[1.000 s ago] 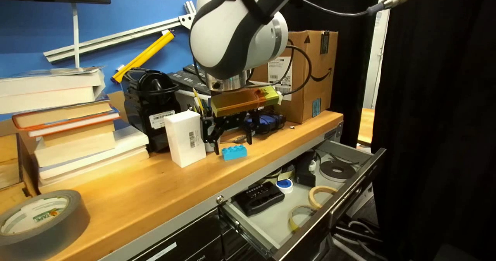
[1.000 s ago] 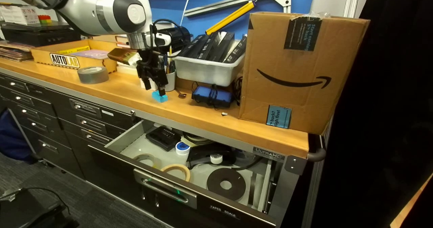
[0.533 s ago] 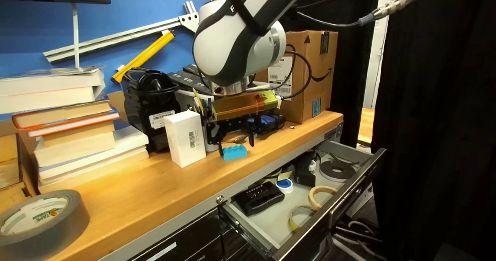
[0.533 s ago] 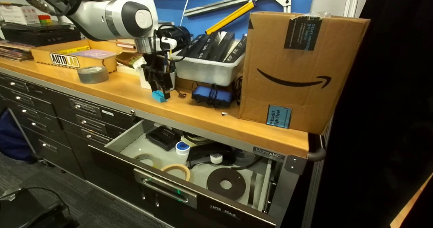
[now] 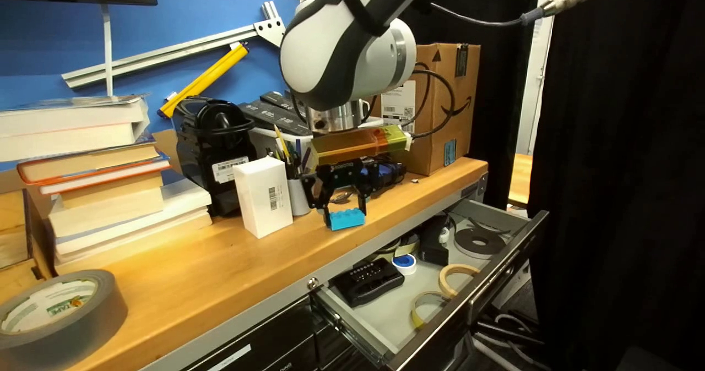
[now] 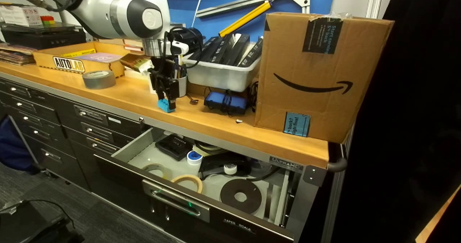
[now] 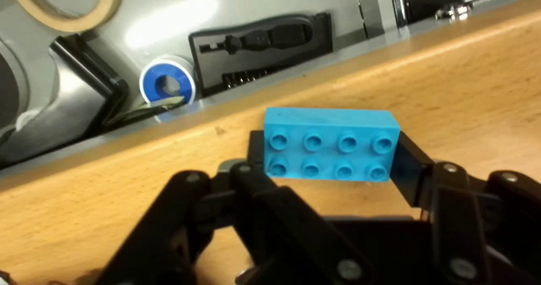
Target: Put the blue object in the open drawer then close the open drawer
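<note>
Below and to one side of the hand [image 5: 346, 214] clasping the blue brick [image 7: 331, 149] along its long axis, note the open drawer [image 5: 385, 313].

In an exterior view, 1 white box [image 5: 264, 197] stands upright on the wooden bench top [image 5: 182, 277]. From it: stack of books [image 5: 110, 206] at 9 o'clock; grey tape roll [image 5: 71, 332], lying flat, at 8 o'clock; yellow bar [image 5: 204, 79], slanted, at 11 o'clock; cardboard box [image 5: 460, 126], upright, at 2 o'clock, visible in both exterior views. In an exterior view, a plastic bin [image 6: 219, 75] contains black boxes [image 6: 216, 50]; a blue-topped device [image 6: 216, 99] sits at 6 o'clock from it. Wrist view: 1 blue-and-white roll [image 7: 153, 81], with a black case [image 7: 262, 58] at its 2 o'clock and a tan ring [image 7: 69, 24] at its 10 o'clock.
</note>
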Robot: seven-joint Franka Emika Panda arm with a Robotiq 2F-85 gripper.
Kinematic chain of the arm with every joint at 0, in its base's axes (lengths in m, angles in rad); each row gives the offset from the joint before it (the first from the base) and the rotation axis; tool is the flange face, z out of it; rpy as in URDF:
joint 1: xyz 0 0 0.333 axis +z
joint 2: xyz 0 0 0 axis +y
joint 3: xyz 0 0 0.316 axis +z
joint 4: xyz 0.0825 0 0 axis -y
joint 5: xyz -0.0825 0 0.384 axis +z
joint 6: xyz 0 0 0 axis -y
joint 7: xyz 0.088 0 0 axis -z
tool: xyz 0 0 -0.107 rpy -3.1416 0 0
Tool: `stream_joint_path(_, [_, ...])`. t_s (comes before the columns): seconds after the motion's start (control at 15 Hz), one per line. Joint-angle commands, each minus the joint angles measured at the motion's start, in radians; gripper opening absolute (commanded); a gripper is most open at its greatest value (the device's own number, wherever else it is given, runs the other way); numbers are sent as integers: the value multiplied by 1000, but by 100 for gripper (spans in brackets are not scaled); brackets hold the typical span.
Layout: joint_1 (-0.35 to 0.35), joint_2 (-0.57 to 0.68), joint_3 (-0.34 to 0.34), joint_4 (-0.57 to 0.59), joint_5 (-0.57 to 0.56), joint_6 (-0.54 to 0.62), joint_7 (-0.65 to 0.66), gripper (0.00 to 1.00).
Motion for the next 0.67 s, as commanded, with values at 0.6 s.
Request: stream_joint_path(0.6, [-108, -216, -49, -401, -79, 50, 106, 46])
